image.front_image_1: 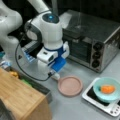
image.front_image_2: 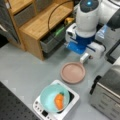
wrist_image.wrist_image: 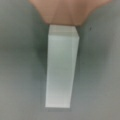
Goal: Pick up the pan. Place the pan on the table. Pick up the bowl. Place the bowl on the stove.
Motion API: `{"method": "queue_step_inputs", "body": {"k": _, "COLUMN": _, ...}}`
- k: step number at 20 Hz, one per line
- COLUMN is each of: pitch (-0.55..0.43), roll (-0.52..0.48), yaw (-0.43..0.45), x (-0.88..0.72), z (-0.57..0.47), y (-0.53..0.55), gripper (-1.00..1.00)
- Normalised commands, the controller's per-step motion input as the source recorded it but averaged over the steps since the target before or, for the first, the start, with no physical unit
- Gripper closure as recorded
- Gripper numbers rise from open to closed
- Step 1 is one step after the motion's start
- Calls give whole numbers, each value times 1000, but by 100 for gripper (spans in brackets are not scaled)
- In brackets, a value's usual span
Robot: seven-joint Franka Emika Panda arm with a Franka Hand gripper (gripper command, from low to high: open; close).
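I see the claw (image.front_image_1: 55, 75) over the shallow dusty-pink pan's (image.front_image_1: 70, 85) white handle (wrist_image.wrist_image: 61, 67); fully open. Risk: dragging it off the grey counter (image.front_image_1: 72, 106).

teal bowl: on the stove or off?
On. In both front views the round light-teal bowl, orange item inside, sits on the small white square stove's black top; the dusty-pink pan lies on the grey table.

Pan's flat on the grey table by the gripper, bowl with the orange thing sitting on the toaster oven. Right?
Not quite. The bowl, with the orange item inside, sits on the stove, not the toaster oven; both front views show it. The pan does lie flat on the table by the gripper.
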Motion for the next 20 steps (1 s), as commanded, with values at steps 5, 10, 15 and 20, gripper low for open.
{"method": "queue_step_inputs", "body": {"k": 5, "pitch": -94, "roll": -118, "yaw": 145, "x": -82, "z": -188, "y": -58, "gripper": -100}}
{"method": "queue_step_inputs", "body": {"k": 10, "pitch": -104, "roll": -119, "yaw": 157, "x": -119, "z": -163, "y": -45, "gripper": -100}}
{"method": "queue_step_inputs", "body": {"k": 15, "pitch": -117, "roll": -127, "yaw": 153, "x": -133, "z": -183, "y": -2, "gripper": -100}}
{"method": "queue_step_inputs", "body": {"k": 20, "pitch": -122, "roll": -133, "yaw": 151, "x": -138, "z": -218, "y": 25, "gripper": -100}}
